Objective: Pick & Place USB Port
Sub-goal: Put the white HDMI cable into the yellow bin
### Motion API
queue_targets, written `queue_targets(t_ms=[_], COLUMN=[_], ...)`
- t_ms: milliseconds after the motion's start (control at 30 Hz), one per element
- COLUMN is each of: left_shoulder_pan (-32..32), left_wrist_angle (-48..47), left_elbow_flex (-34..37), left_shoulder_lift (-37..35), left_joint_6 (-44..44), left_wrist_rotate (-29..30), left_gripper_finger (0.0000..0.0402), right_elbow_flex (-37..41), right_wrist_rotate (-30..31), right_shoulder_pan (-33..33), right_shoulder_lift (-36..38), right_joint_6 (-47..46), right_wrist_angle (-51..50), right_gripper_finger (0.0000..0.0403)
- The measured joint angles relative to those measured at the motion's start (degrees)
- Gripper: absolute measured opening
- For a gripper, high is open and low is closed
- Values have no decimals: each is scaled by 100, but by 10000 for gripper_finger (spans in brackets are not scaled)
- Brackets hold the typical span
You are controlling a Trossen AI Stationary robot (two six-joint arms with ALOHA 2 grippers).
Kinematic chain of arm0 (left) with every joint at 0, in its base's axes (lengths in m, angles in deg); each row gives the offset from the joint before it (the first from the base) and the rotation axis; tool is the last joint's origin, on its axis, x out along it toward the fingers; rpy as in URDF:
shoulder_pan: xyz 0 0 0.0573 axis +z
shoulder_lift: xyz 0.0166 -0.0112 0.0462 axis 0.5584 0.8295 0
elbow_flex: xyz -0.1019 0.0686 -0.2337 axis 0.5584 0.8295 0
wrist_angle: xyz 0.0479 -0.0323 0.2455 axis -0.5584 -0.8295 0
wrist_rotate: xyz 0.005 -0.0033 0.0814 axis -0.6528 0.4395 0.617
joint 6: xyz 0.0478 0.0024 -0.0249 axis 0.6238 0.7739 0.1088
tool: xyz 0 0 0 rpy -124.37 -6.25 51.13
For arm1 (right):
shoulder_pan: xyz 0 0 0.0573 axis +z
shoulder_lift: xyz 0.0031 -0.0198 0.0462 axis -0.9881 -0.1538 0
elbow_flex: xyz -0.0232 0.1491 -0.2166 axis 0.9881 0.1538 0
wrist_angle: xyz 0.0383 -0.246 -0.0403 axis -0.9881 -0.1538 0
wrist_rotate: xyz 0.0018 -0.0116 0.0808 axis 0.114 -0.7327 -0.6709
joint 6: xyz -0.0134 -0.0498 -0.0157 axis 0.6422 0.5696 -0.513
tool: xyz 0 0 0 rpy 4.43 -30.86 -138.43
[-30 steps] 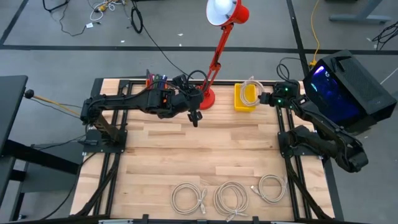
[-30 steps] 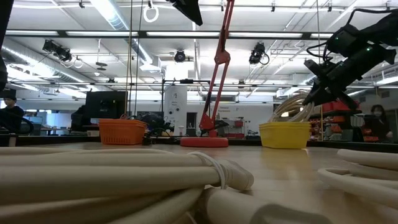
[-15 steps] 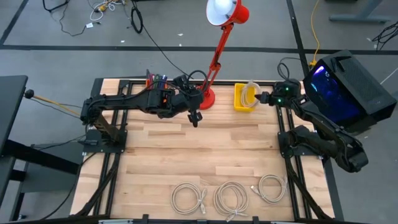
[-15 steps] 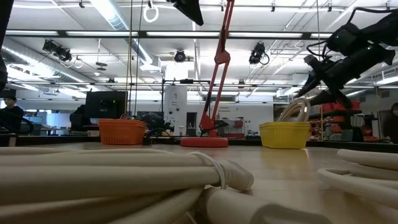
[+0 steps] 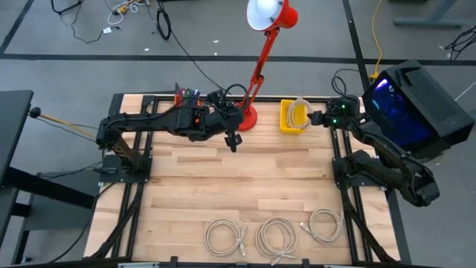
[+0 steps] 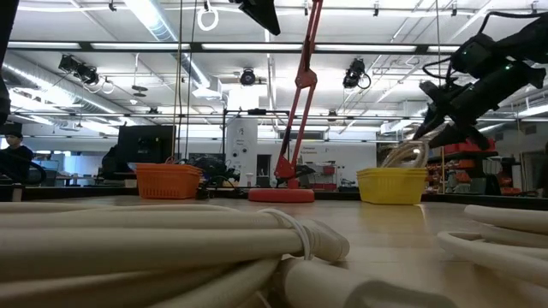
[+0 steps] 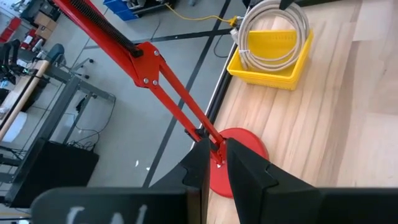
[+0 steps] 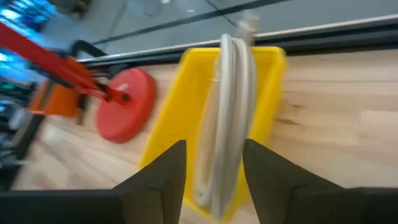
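A coiled white USB cable (image 8: 227,112) stands on edge in the yellow bin (image 5: 291,119) at the table's far right, with its top loop above the rim (image 6: 409,152). My right gripper (image 8: 214,144) hangs open just right of the bin (image 5: 314,117), a finger on either side of the coil's line and clear of it. My left gripper (image 7: 216,163) is held up over the far middle of the table (image 5: 233,140), shut and empty. Three more white cable coils (image 5: 277,237) lie along the near edge.
A red desk lamp stands with its round base (image 5: 245,117) left of the bin, its arm leaning over the far edge. An orange basket (image 6: 167,180) sits at the far left. A black box with blue light (image 5: 413,104) stands beyond the right edge. Bare wood spans the middle.
My right gripper has opened and let go of the cable coil. The coil has dropped a little and now rests in the yellow bin. The gripper has stayed just beside the bin.
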Motion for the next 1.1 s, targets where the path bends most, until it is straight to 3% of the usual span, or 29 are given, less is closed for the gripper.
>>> queue_targets(t_ms=[933,1100], left_shoulder_pan=[-7,-7], left_wrist_angle=[-2,-2], left_elbow_flex=[0,0], left_shoulder_lift=[0,0], left_joint_6=[-116,-103], left_wrist_rotate=[-129,-129], left_gripper_finger=[57,57], right_elbow_flex=[-111,-674], right_wrist_rotate=[21,105], right_shoulder_pan=[-180,-155], right_shoulder_lift=[68,324], right_joint_6=[40,68], right_wrist_angle=[-34,-174], right_gripper_finger=[168,166])
